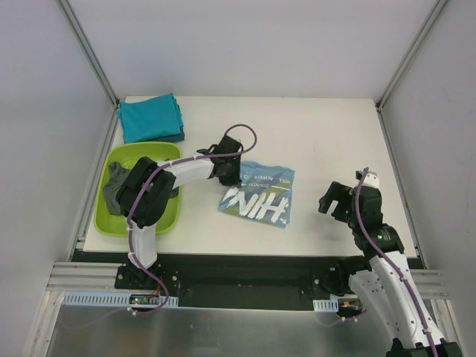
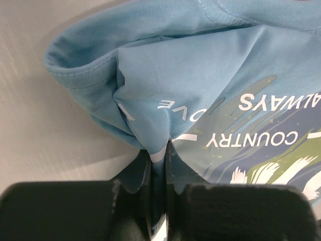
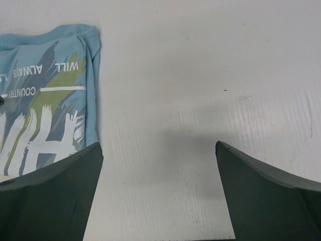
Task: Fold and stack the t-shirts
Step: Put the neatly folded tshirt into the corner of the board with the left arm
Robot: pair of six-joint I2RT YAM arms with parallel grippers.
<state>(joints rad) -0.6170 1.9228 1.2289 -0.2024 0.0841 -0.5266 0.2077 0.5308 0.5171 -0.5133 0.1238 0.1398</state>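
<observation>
Light blue t-shirt [image 1: 256,195] lies on the bench [image 1: 335,134], its left edge pinched tight in my left tool [image 2: 159,150], print stretching rightward toward my right tool [image 1: 336,201], gaping wide and empty nearby.

I look into a robot lab cell: bare white panels [image 1: 253,44] and aluminium frame posts [image 1: 89,52] stand close around the white table [image 1: 335,134].
</observation>
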